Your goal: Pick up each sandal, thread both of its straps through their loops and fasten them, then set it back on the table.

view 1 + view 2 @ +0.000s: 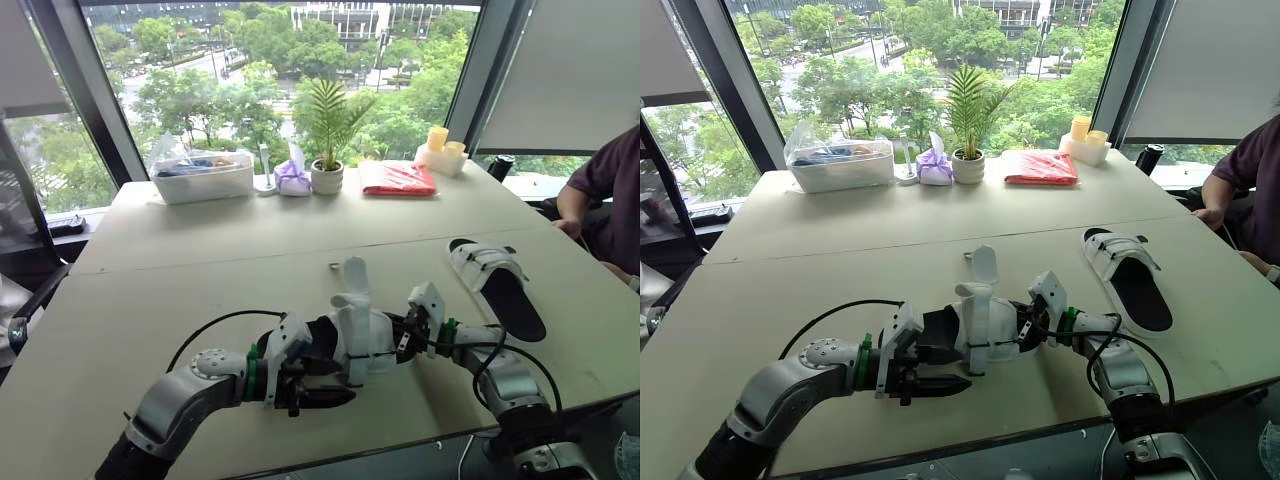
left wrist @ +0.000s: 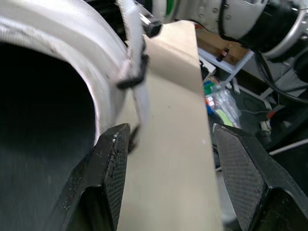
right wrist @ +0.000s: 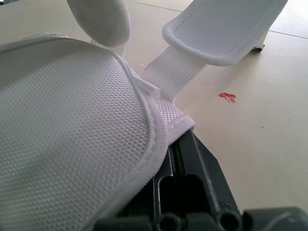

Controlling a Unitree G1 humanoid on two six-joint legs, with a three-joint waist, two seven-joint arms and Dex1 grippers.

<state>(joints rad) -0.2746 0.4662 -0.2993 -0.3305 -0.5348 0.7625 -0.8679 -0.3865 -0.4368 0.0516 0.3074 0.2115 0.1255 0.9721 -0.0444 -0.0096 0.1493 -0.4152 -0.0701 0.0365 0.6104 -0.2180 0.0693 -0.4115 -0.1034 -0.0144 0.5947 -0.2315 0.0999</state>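
Note:
A white sandal (image 1: 355, 330) with a black footbed is held low over the table's (image 1: 200, 280) front middle. One strap stands up loose and unfastened; the other runs down across the upper through its loop. My right gripper (image 1: 402, 338) is shut on the sandal's white upper from the right; one finger (image 3: 192, 183) shows under the fabric edge. My left gripper (image 2: 178, 183) is open at the sandal's left end, with the sole's rim beside one finger (image 2: 110, 178) and bare table between the two. The second sandal (image 1: 497, 285) lies flat at the right, straps across it.
Along the far edge stand a clear plastic box (image 1: 203, 175), a purple pouch (image 1: 292, 178), a potted plant (image 1: 327, 150), a red bag (image 1: 397, 178) and candles (image 1: 440, 152). A person (image 1: 610, 190) sits at the right. A small metal piece (image 1: 334, 266) lies mid-table.

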